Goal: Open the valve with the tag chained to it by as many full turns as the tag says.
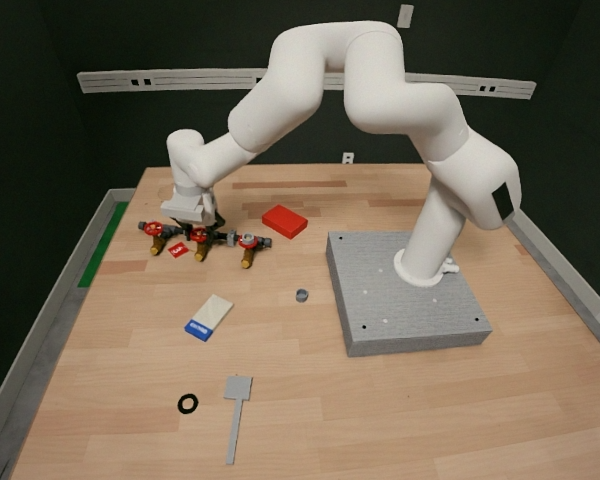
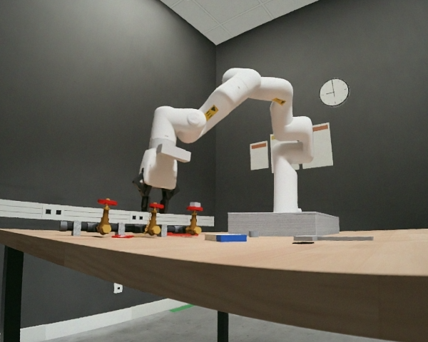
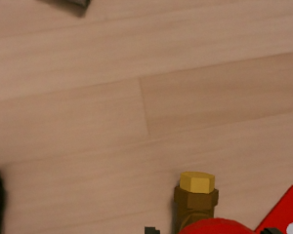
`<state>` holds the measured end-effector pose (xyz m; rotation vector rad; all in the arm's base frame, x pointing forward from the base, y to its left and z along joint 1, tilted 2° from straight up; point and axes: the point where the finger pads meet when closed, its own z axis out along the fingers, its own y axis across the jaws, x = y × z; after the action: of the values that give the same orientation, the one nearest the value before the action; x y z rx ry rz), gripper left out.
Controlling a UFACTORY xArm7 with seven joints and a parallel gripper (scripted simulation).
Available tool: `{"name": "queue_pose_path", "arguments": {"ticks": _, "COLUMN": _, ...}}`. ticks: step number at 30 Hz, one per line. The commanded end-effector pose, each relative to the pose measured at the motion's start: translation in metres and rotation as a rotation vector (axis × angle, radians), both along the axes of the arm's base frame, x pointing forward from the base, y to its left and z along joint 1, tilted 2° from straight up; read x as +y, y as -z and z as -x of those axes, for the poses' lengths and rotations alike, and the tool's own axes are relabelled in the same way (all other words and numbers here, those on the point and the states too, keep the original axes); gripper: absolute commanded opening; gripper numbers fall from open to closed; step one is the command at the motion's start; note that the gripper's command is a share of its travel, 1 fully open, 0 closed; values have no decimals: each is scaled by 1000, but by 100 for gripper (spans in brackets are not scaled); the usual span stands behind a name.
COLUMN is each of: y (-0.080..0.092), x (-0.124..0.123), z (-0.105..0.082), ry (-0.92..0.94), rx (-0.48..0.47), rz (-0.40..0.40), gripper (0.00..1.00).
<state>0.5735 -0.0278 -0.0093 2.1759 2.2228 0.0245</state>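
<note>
Three brass valves with red handwheels stand in a row on a dark pipe at the table's far left. My gripper is open just above the middle valve's handwheel; it also shows in the exterior view. A red tag lies flat between the left valve and the middle valve; its corner shows in the wrist view. The right valve carries a grey cap on its wheel. In the wrist view the middle valve's brass end and the wheel's rim sit at the bottom edge.
A red block lies behind the valves to the right. A white and blue box, a small grey cap, a black ring and a grey paddle lie nearer the front. The arm's grey base plate stands at the right.
</note>
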Motion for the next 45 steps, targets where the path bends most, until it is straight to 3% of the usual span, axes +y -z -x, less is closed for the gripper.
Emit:
{"name": "queue_pose_path", "arguments": {"ticks": 1, "y": -2, "x": 0, "z": -2, "ry": -92, "rx": -16, "rz": -24, "gripper": 0}}
{"name": "queue_pose_path", "arguments": {"ticks": 4, "y": -2, "x": 0, "z": -2, "ry": -93, "rx": -16, "rz": -24, "gripper": 0}}
{"name": "queue_pose_path", "arguments": {"ticks": 5, "y": -2, "x": 0, "z": -2, "ry": -93, "rx": -16, "rz": -24, "gripper": 100}}
{"name": "queue_pose_path", "arguments": {"ticks": 33, "y": -2, "x": 0, "z": -2, "ry": -84, "rx": -16, "rz": -24, "gripper": 100}}
{"name": "queue_pose_path", "arguments": {"ticks": 41, "y": -2, "x": 0, "z": -2, "ry": 27, "rx": -16, "rz": -29, "gripper": 100}}
{"name": "queue_pose_path", "arguments": {"ticks": 45, "y": -2, "x": 0, "z": -2, "ry": 199, "rx": -15, "rz": -36, "gripper": 100}}
